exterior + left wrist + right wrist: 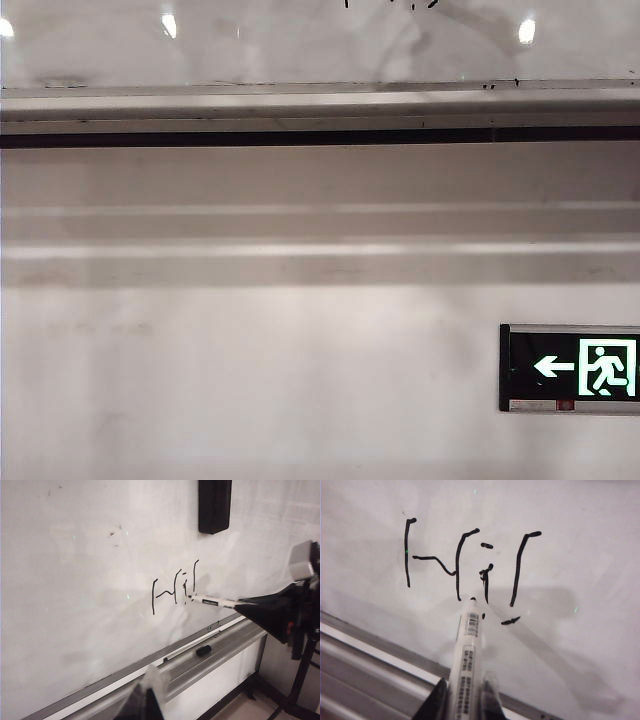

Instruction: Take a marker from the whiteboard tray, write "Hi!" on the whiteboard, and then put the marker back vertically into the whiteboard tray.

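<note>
The whiteboard point(75, 580) carries black strokes reading "Hi!" point(470, 562). My right gripper point(465, 681) is shut on the marker point(466, 650), a white barrel with dark print, cap off. Its black tip sits at the board just under the "i"; I cannot tell whether it touches. In the left wrist view the right gripper point(241, 603) reaches in from the side, and the marker point(212, 601) points at the writing. The whiteboard tray point(225, 640) runs below, with a small black cap point(203, 650) lying in it. My left gripper point(148, 692) hangs near the tray, its fingers together and holding nothing. The exterior view shows the whiteboard tray point(300, 100) and no gripper.
A black eraser point(214, 505) sticks to the board above the writing. A green exit sign point(570, 368) hangs on the wall under the tray. Dark stand legs point(300, 680) rise from the floor beside the board's end.
</note>
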Controlling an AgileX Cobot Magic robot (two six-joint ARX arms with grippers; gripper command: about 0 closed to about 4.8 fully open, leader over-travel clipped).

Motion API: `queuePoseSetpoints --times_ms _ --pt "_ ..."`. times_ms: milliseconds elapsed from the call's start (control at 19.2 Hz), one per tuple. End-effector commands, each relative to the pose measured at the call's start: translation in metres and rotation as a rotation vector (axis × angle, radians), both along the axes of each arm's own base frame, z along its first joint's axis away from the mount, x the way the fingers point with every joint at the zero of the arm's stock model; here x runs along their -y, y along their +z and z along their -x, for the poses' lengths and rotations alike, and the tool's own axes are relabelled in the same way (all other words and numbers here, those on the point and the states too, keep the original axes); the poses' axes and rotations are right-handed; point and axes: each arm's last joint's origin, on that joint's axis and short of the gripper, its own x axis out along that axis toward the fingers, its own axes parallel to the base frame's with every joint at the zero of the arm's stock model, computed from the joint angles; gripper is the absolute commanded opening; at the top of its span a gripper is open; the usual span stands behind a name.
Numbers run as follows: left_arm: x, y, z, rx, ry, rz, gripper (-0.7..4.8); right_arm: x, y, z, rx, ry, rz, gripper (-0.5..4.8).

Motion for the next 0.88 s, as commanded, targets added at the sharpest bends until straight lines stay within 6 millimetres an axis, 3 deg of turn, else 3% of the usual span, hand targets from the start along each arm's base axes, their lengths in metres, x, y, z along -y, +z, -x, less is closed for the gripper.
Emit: queuePoseSetpoints --times_ms 52,883 --pt "-0.0005 0.0037 0.0021 0.024 -0.006 0.009 -0.06 -0.0008 0.0069 -0.0024 0.063 -0.007 -0.031 -0.05" --pt "-0.0005 0.0035 0.0018 0.023 -0.006 0.009 -0.06 -0.0030 0.0030 -0.0105 0.069 -0.068 -0.031 -0.05"
